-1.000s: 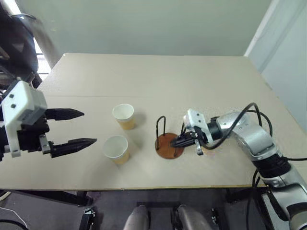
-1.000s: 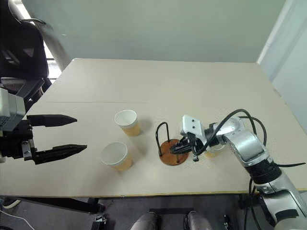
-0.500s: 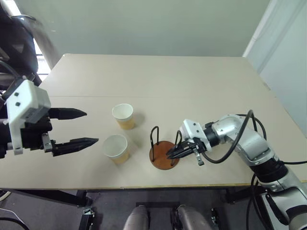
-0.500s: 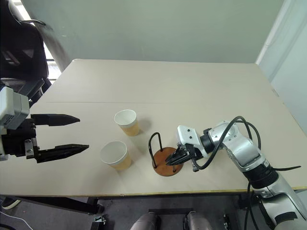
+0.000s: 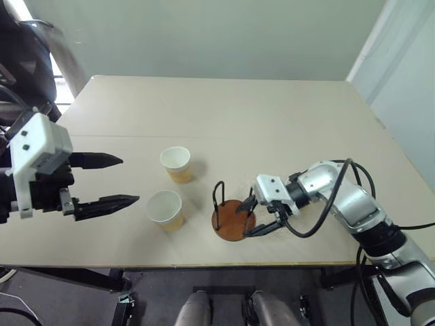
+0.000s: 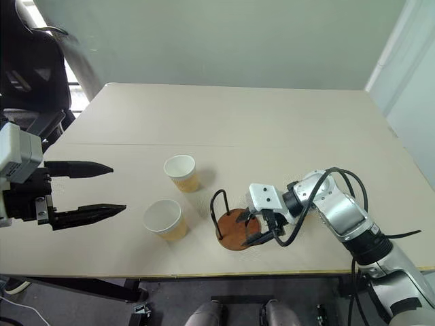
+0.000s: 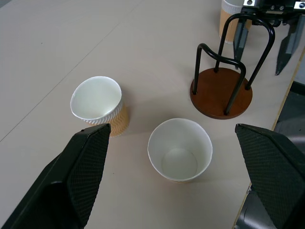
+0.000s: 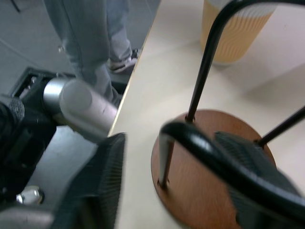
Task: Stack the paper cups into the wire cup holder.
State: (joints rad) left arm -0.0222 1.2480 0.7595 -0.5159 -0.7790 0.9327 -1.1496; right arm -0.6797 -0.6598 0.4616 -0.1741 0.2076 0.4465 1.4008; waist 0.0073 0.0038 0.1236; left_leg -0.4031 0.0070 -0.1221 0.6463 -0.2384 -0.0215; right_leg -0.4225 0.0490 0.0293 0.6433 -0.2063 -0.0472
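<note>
Two paper cups stand upright on the table, one farther back (image 5: 177,164) and one nearer the front (image 5: 165,209). A third cup (image 7: 229,21) shows in the left wrist view behind the wire cup holder (image 5: 232,220), whose brown disc base carries black wire loops. No cup is in the holder. My right gripper (image 5: 253,217) is open over the right side of the base, one finger on each side of a wire loop and not gripping it. My left gripper (image 5: 127,180) hovers open to the left of the two cups, holding nothing.
The beige table (image 5: 272,115) stretches far behind the cups. The holder stands close to the table's front edge (image 5: 272,263). A dark chair (image 5: 27,61) stands at the far left corner.
The right gripper, shut on the holder's wire, drew the holder left and toward the front edge, then opened and let go. The left gripper and the two cups stayed put.
</note>
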